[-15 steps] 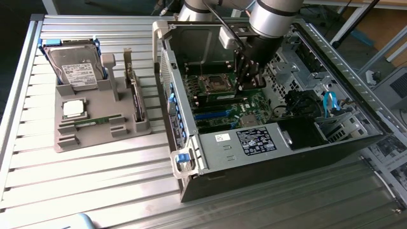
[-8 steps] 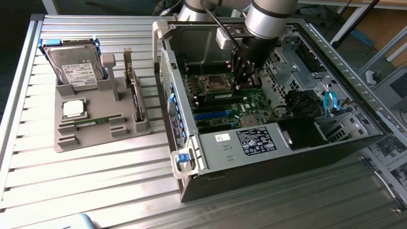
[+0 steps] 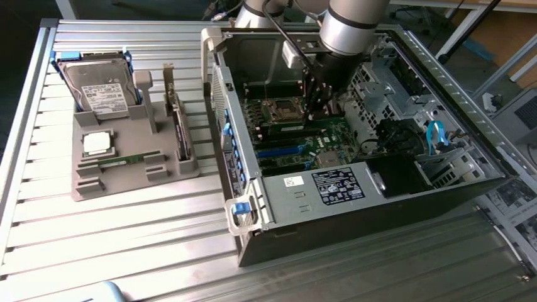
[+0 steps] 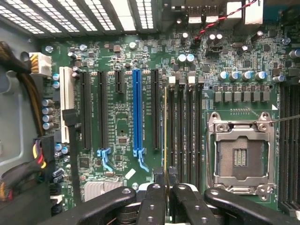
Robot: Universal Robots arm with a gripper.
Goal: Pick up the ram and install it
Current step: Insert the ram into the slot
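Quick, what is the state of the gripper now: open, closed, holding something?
Gripper: closed on the ram, held edge-on over the memory slots of the motherboard.

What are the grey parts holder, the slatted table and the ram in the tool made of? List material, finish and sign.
Grey parts holder: seems matte moulded or printed plastic; uniform dull grey, blocky slots.
Slatted table: looks like bare brushed aluminium; pale, ribbed, soft sheen.
Thin ram stick in the black tool: seen edge-on above the slots, yellowish edge, likely circuit board laminate; hard to confirm.
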